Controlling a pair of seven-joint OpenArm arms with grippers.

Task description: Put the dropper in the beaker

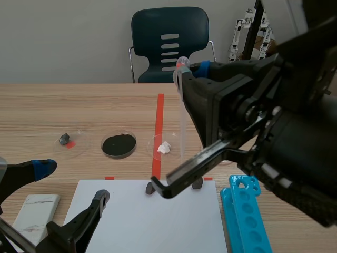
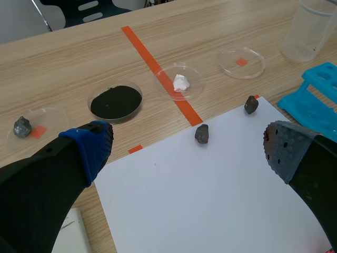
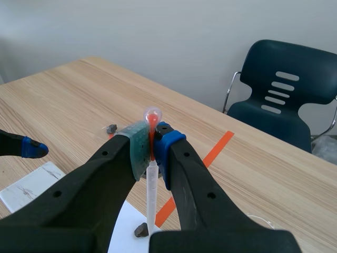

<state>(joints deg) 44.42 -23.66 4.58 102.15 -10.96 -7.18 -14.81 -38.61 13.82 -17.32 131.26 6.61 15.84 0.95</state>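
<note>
The dropper [image 1: 182,126] is a clear tube with a red-marked bulb on top. It hangs upright, high above the table, with my right gripper [image 1: 190,71] shut on it just under the bulb. In the right wrist view the dropper [image 3: 151,184] runs down between the two pads of the right gripper [image 3: 151,150]. The clear beaker [image 2: 310,29] stands at the table's far right, behind the blue rack; in the scene view the right arm hides it. Low at the near left, my left gripper [image 1: 72,183] [image 2: 187,153] stands open over the white paper, holding nothing.
White paper [image 1: 152,216] lies at the front with two small dark stones [image 2: 202,134] [image 2: 251,105] on its far edge. Beyond it are petri dishes: black powder [image 1: 119,145], a white lump [image 1: 164,148], a grey stone [image 1: 65,139], an empty one [image 2: 241,61]. A blue tube rack [image 1: 245,216] stands at the right.
</note>
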